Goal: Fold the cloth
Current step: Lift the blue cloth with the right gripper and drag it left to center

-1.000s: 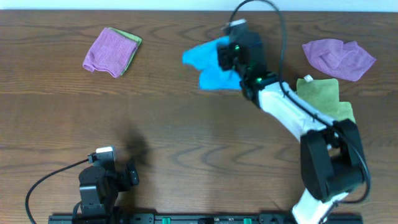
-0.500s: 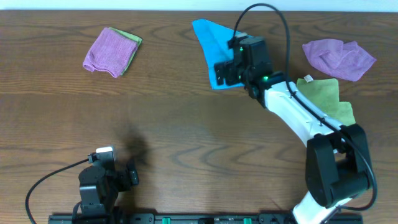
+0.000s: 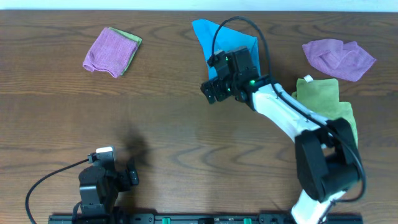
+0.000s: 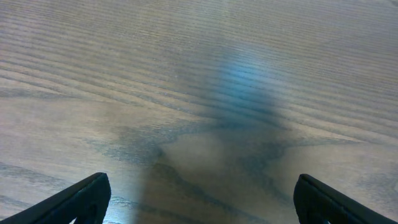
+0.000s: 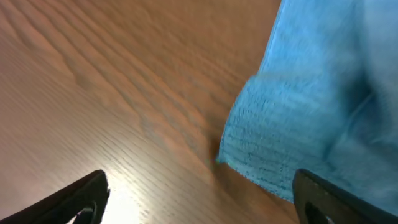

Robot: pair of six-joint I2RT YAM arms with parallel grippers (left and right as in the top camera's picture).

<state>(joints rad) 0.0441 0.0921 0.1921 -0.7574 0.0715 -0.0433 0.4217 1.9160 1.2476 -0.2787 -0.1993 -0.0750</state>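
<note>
A blue cloth lies at the back middle of the table, partly under my right arm. In the right wrist view the blue cloth fills the right side, its folded edge resting on the wood. My right gripper sits just in front of the cloth's near edge; its jaws are wide open and empty over the cloth's near corner and the wood beside it. My left gripper rests at the front left of the table; its jaws are open over bare wood with nothing between them.
A folded purple cloth on a green one lies at the back left. A crumpled purple cloth lies at the back right, with a green cloth in front of it, next to my right arm.
The blue cloth was flipped from a spread toward the left to a narrower shape at the back. My right gripper let it go and drew back toward the front left.
</note>
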